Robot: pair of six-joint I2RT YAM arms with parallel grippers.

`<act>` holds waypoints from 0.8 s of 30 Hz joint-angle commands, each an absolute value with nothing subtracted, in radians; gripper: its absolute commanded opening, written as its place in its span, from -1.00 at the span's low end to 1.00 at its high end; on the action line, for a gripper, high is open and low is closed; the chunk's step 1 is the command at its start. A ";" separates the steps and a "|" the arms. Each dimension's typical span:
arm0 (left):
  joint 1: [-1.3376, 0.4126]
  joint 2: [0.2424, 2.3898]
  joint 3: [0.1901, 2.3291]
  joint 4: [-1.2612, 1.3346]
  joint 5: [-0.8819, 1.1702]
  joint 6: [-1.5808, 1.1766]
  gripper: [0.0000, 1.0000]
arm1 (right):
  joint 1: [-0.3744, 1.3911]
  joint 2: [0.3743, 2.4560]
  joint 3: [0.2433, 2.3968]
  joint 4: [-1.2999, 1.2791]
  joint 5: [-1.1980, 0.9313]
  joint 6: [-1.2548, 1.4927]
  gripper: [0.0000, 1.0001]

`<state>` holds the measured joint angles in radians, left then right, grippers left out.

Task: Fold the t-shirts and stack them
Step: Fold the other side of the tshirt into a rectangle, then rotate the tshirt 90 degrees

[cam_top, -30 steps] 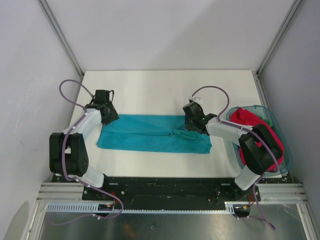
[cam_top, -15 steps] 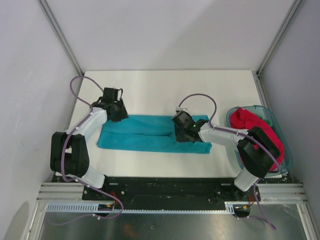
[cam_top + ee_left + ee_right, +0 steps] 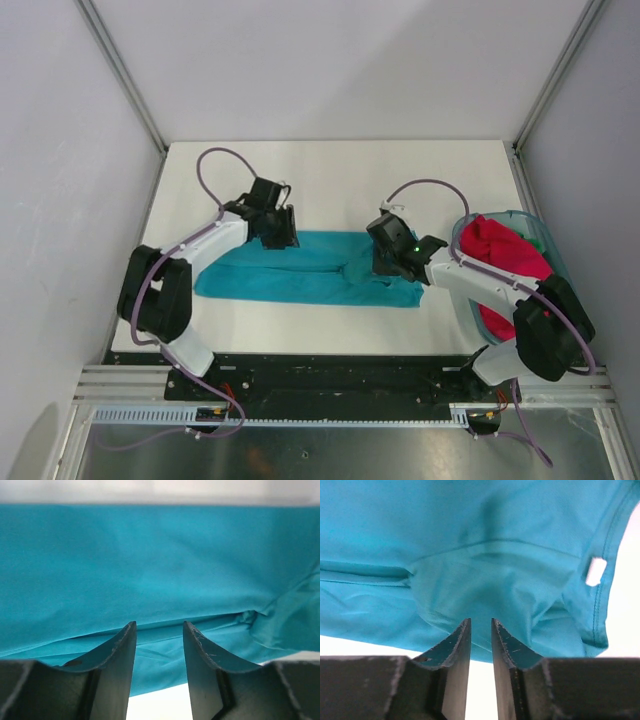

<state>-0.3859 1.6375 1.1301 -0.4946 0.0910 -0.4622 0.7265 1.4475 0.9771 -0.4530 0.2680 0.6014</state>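
A teal-blue t-shirt [image 3: 300, 268], folded into a long strip, lies flat across the middle of the table [image 3: 330, 185]. My left gripper [image 3: 279, 236] hovers at its far edge, left of centre; in the left wrist view it [image 3: 159, 626] is open, with the cloth [image 3: 150, 565] beyond the tips. My right gripper [image 3: 392, 264] hangs over the strip's bunched right end. Its fingers [image 3: 480, 623] stand a narrow gap apart with nothing between them, above rumpled cloth [image 3: 485, 575] and a white label [image 3: 596, 571]. A magenta-red t-shirt [image 3: 503, 250] lies heaped in the basket.
The translucent teal plastic basket [image 3: 548, 238] sits at the table's right edge, beside the right arm's elbow. Grey walls with metal posts close in the table on three sides. White tabletop shows behind and in front of the teal strip.
The left gripper has travelled right along the shirt's far edge. The right gripper has risen a little over the shirt's right end, and its jaws have narrowed.
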 commanded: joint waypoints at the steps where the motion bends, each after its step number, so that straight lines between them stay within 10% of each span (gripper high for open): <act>1: -0.451 1.662 1.178 -0.485 0.127 -0.451 -0.07 | 0.724 1.410 0.899 -0.457 0.317 0.662 -0.49; 18: -0.495 1.710 1.209 -0.486 0.122 -0.467 -0.10 | 0.758 1.390 0.774 -0.392 0.283 0.735 -0.58; 24: -0.487 1.671 1.195 -0.485 0.098 -0.465 -0.08 | 0.750 1.256 0.755 -0.536 0.347 0.838 -0.22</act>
<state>-0.4877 1.7168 1.1694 -0.4953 0.1081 -0.4698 0.7509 1.3582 0.7715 -0.4500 0.2863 0.7475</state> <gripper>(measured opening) 0.459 0.332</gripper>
